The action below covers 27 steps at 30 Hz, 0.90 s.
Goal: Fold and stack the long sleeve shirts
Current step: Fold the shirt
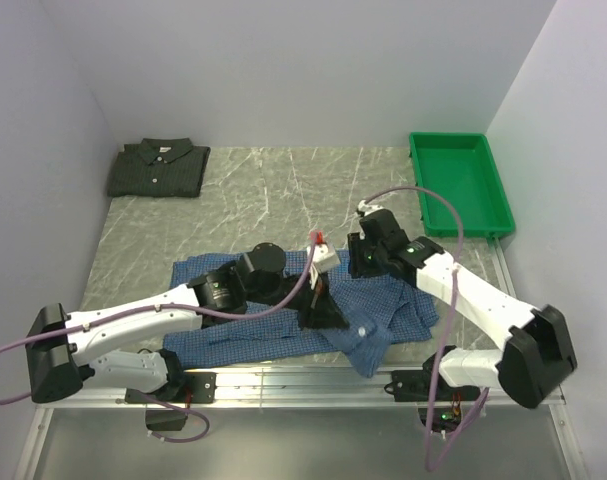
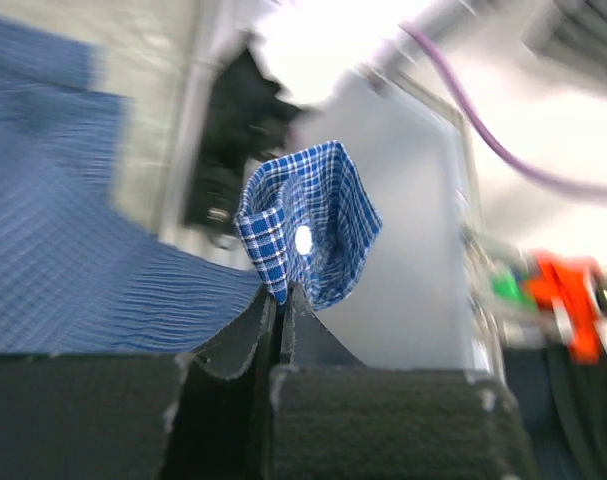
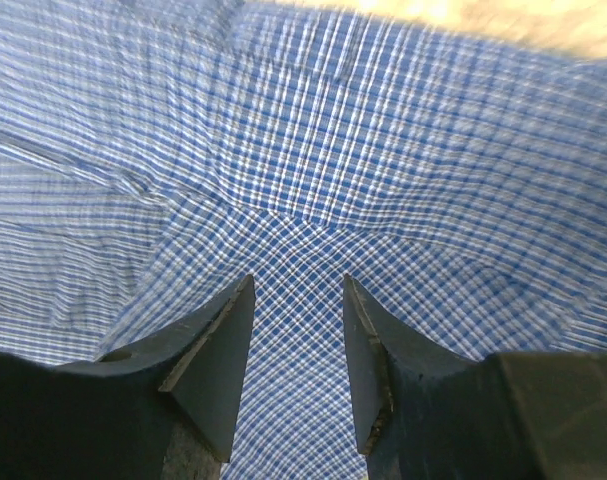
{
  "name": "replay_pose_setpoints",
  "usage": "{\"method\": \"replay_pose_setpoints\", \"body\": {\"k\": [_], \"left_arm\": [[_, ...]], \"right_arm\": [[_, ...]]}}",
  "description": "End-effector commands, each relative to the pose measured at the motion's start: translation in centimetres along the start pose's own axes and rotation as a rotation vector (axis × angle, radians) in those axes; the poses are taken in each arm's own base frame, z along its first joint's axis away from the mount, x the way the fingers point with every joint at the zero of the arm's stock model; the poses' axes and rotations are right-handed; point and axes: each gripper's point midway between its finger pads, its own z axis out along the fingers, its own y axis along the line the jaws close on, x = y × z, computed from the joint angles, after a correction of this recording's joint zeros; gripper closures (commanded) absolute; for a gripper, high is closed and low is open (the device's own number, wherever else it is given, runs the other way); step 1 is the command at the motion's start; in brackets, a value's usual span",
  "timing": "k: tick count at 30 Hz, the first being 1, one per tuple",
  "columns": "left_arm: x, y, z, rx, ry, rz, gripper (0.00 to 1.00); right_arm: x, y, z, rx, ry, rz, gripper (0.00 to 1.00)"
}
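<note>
**tomk:** Since the left tool (image 2: 280, 300) is clenched on a little fold of the blue shirt (image 2: 328, 200), right by a white button (image 2: 303, 240), I'd guess it's got a sleeve's cuff lifted. Agree?

**rae_b:** Looks that way to me. The right tool (image 3: 298, 285) is released: jaws apart, pointing down at the check cloth, fabric showing in the gap but nothing pinched that I can see. Creases run in toward the gap, so it's probably just let go.

**tomk:** Where's everything else sitting?

**rae_b:** Blue one's spread out and rumpled at 6 o'clock on the surface (image 1: 283, 190), between the two arms. The dark check shirt (image 1: 158, 168) is folded, collar up, at 10 o'clock, well apart. Green tray (image 1: 458, 185) is over at 2 o'clock.

**tomk:** How do you think the cloth handles?

**rae_b:** Thin, light and floppy, I'd say. It'll sag from whatever point is pinched and drag the rest along, no stiffness at all. A single layer could slide out, so I'd take hold where it's doubled up: button strip, collar, cuff or hem, one tool at each end of the fold line.
</note>
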Motion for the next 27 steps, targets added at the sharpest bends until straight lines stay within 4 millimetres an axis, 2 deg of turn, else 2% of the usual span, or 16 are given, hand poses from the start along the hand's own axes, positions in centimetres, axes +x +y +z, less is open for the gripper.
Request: {"method": "replay_pose_setpoints", "body": {"k": [1,2,4,5,7,8,11,13,16,18,20,21,22,23,26,27], "left_arm": [[-3.6,5.2,-1.6,-0.278,-0.2,-0.094,1.0],[-4.3,6.0,-2.6,-0.325,-0.247,-0.108,0.99],[-4.6,9.1,-4.5,-0.461,-0.332,-0.171,0.99],[-5.6,10.6,-6.2,-0.556,-0.415,-0.185,1.0],[-4.6,13.6,-8.6,-0.69,-0.462,-0.275,1.0],[-5.0,14.7,-10.2,-0.756,-0.521,-0.295,0.99],[-4.2,17.7,-13.8,-0.897,-0.631,-0.414,0.99],[-2.7,19.6,-15.7,-0.989,-0.69,-0.522,0.99],[-1.1,21.2,-18.3,-1.08,-0.799,-0.627,0.99],[0.1,21.7,-19.1,-1.095,-0.848,-0.66,1.0],[0.4,21.9,-20.2,-1.105,-0.91,-0.666,0.98],[1.8,22.4,-20.4,-1.122,-0.915,-0.696,0.93],[2.2,22.7,-21.1,-1.142,-0.947,-0.706,0.84],[2.5,22.6,-21.4,-1.137,-0.974,-0.713,0.81],[5.4,23.5,-21.9,-1.141,-1.001,-0.718,0.81],[4.7,23.3,-21.9,-1.1,-1.039,-0.702,0.81]], "right_arm": [[-2.7,-1.1,-2.3,0.062,-0.135,0.043,0.52],[-3.3,-1.1,-3.0,0.058,-0.173,0.058,0.51],[-3.4,-1.4,-3.5,0.066,-0.201,0.071,0.51],[-3.6,-1.5,-3.9,0.068,-0.227,0.086,0.51],[-3.7,-1.6,-4.3,0.064,-0.247,0.095,0.51],[-4.0,-1.4,-4.7,0.052,-0.266,0.105,0.51],[-3.7,-1.6,-4.9,0.047,-0.283,0.118,0.5],[-3.6,-1.5,-5.0,0.041,-0.289,0.122,0.5],[-3.2,-1.6,-5.0,0.035,-0.291,0.129,0.5],[-2.6,-1.7,-4.7,0.034,-0.279,0.127,0.49],[-2.2,-1.6,-4.6,0.025,-0.271,0.123,0.49],[-2.1,-1.6,-4.5,0.02,-0.267,0.121,0.49],[-1.9,-1.3,-4.4,0.005,-0.259,0.119,0.49],[-1.8,-1.2,-4.3,-0.006,-0.255,0.113,0.49],[-1.3,-0.6,-4.0,-0.042,-0.234,0.1,0.49],[-1.3,-0.4,-4.0,-0.051,-0.234,0.098,0.49]]}}
